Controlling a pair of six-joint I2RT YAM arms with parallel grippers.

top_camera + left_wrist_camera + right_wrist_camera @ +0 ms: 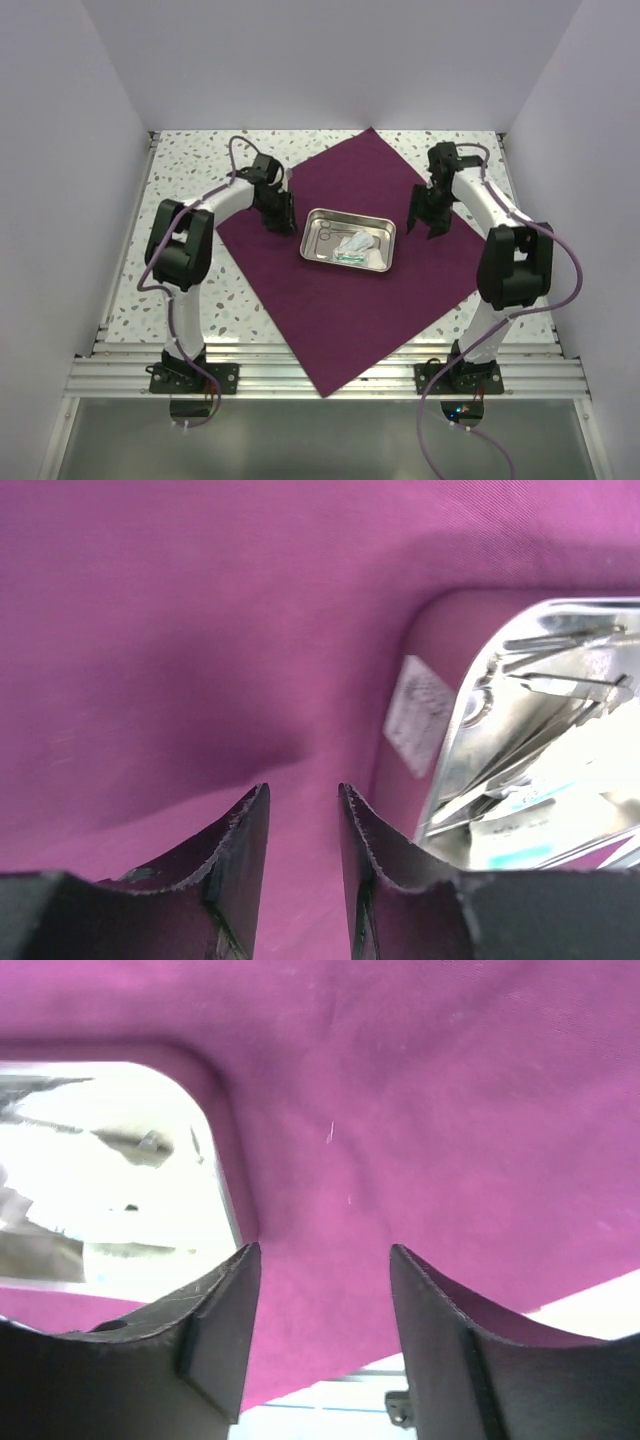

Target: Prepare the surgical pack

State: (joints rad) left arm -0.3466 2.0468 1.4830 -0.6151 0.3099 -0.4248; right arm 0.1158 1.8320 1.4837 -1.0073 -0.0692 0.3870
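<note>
Your surgical pack (330,320) lies spread flat, diamond-wise, on the table (180,160), with a metal tray (352,213) at its centre. Flanking the tray, your left gripper (303,795) hovers partly open and your right gripper (325,1250) wider, both empty.

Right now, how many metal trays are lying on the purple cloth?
1. The metal tray sits at the middle of the purple cloth. The cloth lies flat, so a hidden second one seems unlikely.
</note>
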